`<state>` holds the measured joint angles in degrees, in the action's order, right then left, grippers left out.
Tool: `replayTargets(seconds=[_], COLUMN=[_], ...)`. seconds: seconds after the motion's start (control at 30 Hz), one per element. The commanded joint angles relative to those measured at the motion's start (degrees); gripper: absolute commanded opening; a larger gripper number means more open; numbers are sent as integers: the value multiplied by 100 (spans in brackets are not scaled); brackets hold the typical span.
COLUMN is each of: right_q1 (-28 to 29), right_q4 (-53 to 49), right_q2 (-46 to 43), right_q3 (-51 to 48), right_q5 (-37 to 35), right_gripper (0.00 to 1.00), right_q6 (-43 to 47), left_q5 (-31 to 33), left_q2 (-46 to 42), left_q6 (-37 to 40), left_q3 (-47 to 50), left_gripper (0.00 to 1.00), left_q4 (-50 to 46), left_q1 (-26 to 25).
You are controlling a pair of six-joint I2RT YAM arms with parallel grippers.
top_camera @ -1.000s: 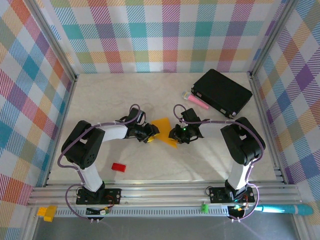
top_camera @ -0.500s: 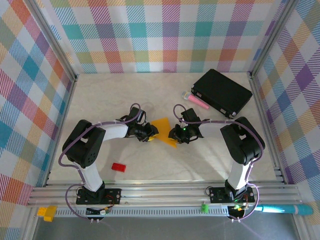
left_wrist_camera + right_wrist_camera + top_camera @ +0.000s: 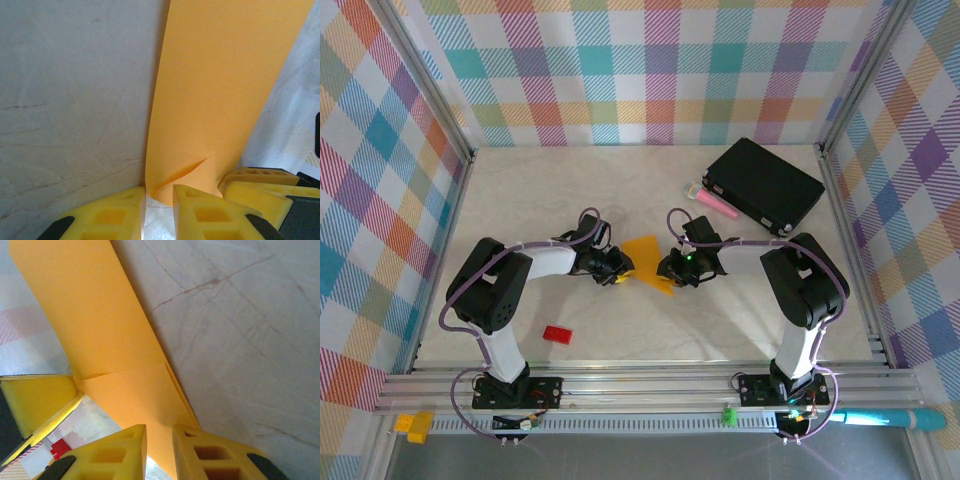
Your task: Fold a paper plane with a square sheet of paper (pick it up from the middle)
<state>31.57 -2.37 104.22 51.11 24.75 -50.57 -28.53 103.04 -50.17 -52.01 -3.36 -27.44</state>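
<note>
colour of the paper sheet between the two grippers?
Plain orange-yellow square sheet of paper, no print. Shows best in the left wrist view.

Only real change here: my left gripper [image 3: 617, 268] is squeezing in. The jaws are noticeably narrower than a second ago and are still closing on the edge of the paper [image 3: 648, 252]. It hasn't shifted sideways.
</note>
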Motion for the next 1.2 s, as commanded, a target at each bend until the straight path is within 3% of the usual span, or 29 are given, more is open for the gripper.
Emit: replayTargets(seconds=[0.0, 0.47, 1.17], right_q1=[42, 24, 16], right_q4=[-770, -739, -682], right_q2=[537, 581, 660], right_q3=[-275, -317, -312], right_q5=[-503, -515, -454], right_gripper=[22, 21, 21], right_q6=[4, -6, 2], left_q5=[-130, 296, 26], left_q2=[78, -226, -176], left_q6=[-62, 253, 241], left_q3=[-80, -64, -152], left_gripper=[21, 22, 14], left_q4=[180, -361, 8], left_q1=[11, 107, 133])
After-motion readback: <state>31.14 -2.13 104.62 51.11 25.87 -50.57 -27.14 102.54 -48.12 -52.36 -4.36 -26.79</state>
